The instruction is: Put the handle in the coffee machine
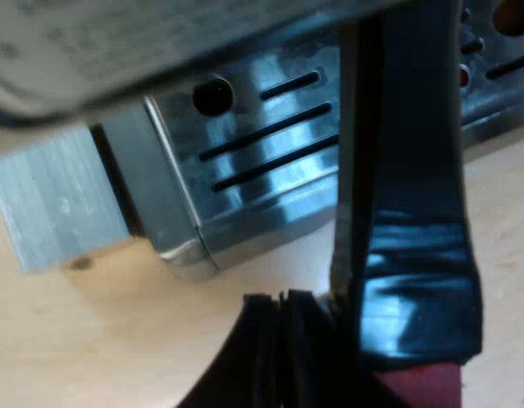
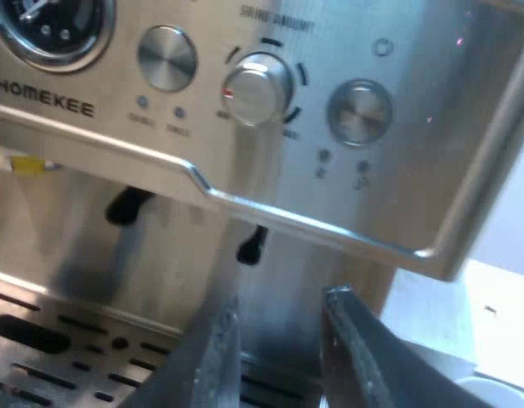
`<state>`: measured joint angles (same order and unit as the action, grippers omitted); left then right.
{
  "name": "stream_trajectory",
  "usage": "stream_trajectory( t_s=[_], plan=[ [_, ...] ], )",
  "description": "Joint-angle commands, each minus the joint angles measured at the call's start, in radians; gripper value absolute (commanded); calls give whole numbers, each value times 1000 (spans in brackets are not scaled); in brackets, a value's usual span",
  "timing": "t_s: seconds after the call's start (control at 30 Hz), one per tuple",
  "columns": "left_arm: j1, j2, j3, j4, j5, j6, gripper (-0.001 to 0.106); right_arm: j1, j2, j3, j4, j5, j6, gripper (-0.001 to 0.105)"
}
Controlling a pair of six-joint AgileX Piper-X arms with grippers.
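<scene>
- The left gripper has its jaws clamped on the handle. One black finger presses against the handle's side, and the other finger is hidden behind it.
- The handle is dark and glossy and runs out past the jaws, with its red end on the near side of them.
- Beyond these jaws lies the slotted metal tray at the foot of the coffee machine, standing on the pale wooden surface. The handle is held above the surface, just in front of the tray.
- A plain metal block sits against the tray's corner.
- The right gripper has its jaws apart with nothing between them.
- Straight ahead of these jaws is the coffee machine, with a round knob and a gauge higher up its front.
- Below these jaws is the slotted tray.
</scene>
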<state>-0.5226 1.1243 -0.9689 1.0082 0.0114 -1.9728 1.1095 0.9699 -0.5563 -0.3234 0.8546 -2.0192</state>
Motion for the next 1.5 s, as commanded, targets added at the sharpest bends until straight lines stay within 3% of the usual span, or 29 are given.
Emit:
stream_trajectory(
  t_s=[0.03, 0.13, 0.53, 0.63, 0.87, 0.93, 1.0, 1.1, 1.17, 1.27, 1.37, 1.5],
  plan=[
    [-49, -4, -3, -16, 112, -79, 0, 2, -57, -2, 67, 19, 5, 28],
    [-75, -4, -3, -28, 112, -147, 0, 2, -106, -2, 107, 48, 5, 28],
    [-202, -4, -3, -126, 112, -294, 0, 2, -247, -2, 272, 47, 5, 28],
    [-228, -4, -3, -183, 112, -335, 0, 2, -289, -2, 343, 19, 46, 28],
    [-251, -4, -3, -244, 117, -370, 0, 2, -374, -2, 447, -189, 144, 28],
    [-254, -4, -3, -255, 122, -380, 0, 2, -410, -2, 489, -350, 192, 28],
    [-254, -4, -3, -258, 127, -380, 0, 2, -427, -2, 497, -442, 219, 30],
    [-263, -4, -3, -272, 134, -380, 0, 2, -451, -2, 500, -582, 258, 45],
    [-284, -4, -3, -280, 134, -380, 0, 2, -463, -2, 500, -670, 296, 64],
    [-302, -4, -3, -290, 130, -380, 0, 2, -467, -4, 500, -688, 315, 72],
    [-312, -4, -3, -297, 119, -382, 0, 2, -466, -9, 501, -697, 316, 71],
    [-311, -4, -3, -306, 119, -382, 0, 2, -466, -34, 533, -816, 318, 71]
  ],
)
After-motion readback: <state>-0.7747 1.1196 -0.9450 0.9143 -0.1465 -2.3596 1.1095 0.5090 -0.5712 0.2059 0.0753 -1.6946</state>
